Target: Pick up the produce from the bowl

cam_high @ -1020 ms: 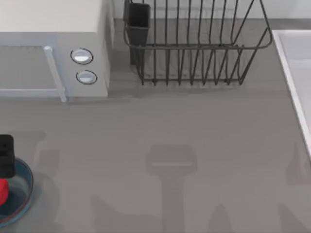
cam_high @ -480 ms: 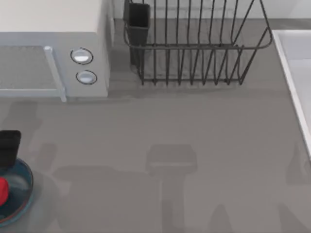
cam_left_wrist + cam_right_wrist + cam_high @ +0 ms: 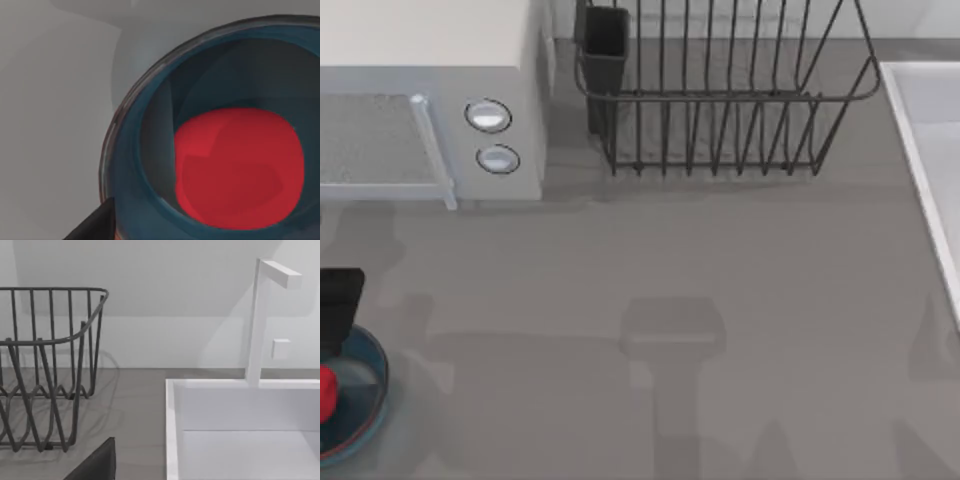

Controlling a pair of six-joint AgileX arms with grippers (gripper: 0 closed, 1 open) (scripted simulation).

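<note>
The blue bowl sits at the table's near left edge, partly cut off by the top view's border. The red round produce lies inside it. My left gripper shows as a black block at the bowl's far rim, just above it. In the left wrist view the bowl and the produce appear very close, with a dark piece of my left gripper at the bowl's rim. A dark piece of my right gripper shows in the right wrist view, near the rack and sink.
A white microwave with two round knobs stands at the back left. A black wire dish rack holding a dark cup is at the back middle. A white sink with a faucet lies at the right.
The black block of my left gripper has shifted slightly toward the back and right, from over the bowl to its far rim. The produce has stayed in the bowl.
</note>
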